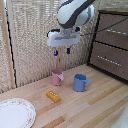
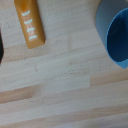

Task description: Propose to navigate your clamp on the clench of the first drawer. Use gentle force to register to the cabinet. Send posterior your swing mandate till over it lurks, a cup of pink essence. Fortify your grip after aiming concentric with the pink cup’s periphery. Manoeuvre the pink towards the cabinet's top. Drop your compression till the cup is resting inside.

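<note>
The pincer (image 1: 62,50) hangs in the air from a white block at the end of the bulky white arm (image 1: 75,14), above the counter and clear of it; its two blue-tipped fingers (image 1: 56,52) stand apart, holding nothing. The pink cup sits upright on the counter (image 1: 90,107), close to the woven backdrop; just beside it, toward the exterior view's right, stands a blue mug (image 1: 80,82); in front of the pink cup lies an orange bar (image 1: 53,96), and the wrist view shows pale marks along its face (image 2: 30,22), too blurred to read. A white plate (image 1: 15,114) with a patterned rim lies at the exterior view's lower left. The cabinet (image 1: 111,47) stands at the exterior view's right, both drawers shut; the top drawer (image 1: 114,23) carries its silver handle (image 1: 120,18). The counter is pale wooden planks; behind it hangs a light reed-like screen (image 1: 35,35).
</note>
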Motion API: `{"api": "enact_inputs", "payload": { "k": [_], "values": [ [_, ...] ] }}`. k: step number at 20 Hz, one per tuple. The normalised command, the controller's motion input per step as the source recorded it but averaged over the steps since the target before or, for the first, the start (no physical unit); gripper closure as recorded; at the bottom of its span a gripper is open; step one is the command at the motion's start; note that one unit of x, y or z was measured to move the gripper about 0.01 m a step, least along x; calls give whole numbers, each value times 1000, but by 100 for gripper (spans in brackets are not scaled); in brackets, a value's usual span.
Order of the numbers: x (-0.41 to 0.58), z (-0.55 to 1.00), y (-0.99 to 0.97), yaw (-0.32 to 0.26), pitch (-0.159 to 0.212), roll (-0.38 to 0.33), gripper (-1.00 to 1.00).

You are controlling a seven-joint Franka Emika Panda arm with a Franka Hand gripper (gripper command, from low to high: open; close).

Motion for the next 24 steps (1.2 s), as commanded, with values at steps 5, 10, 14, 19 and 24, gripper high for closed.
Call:
{"api": "enact_inputs", "payload": {
  "k": [5,10,14,19,24],
  "values": [
    [-47,370,-202,100,-100,-178,-100],
    [-125,458,-267,119,-106,-222,-100],
    [-155,440,-260,112,-78,-233,-100],
    [-189,146,-275,107,-47,-325,-100],
    [-172,25,-243,86,-15,-367,-100]
  ]
}}
